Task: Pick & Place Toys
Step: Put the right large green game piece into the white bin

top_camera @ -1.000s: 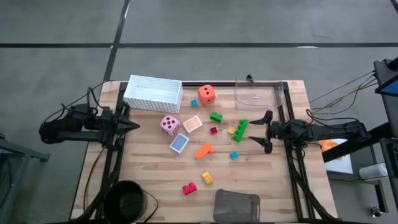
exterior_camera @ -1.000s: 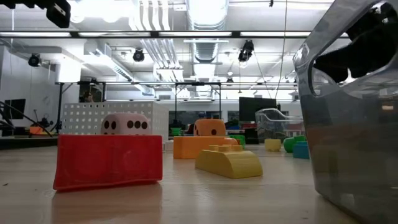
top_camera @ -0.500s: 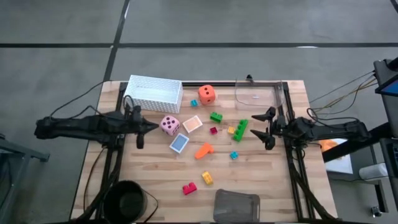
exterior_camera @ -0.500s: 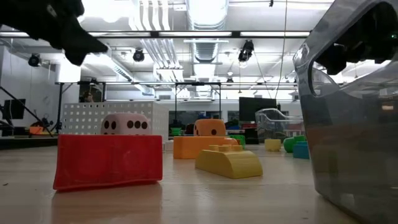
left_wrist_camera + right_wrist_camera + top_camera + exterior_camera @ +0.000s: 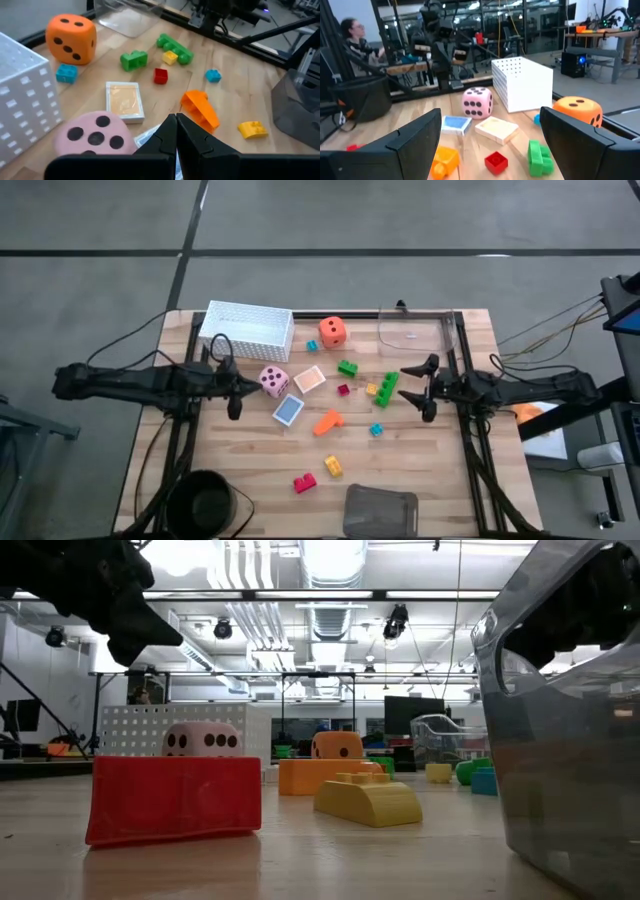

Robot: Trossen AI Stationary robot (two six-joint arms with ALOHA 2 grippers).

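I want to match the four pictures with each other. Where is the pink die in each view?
High view: the pink die lies left of centre, just below the white basket.
Low view: the pink die shows behind the red brick.
Left wrist view: it is at the bottom left.
Right wrist view: it is centre, left of the basket.
Shared landmark: the white basket.

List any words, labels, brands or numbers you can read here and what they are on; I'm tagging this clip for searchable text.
No readable text: no words, labels, brands or numbers in any view.
Orange die: black pips only, three on one visible face, two on another.
Pink die: dark pips only, no numerals.
Peach card and blue card: nothing legible on them.
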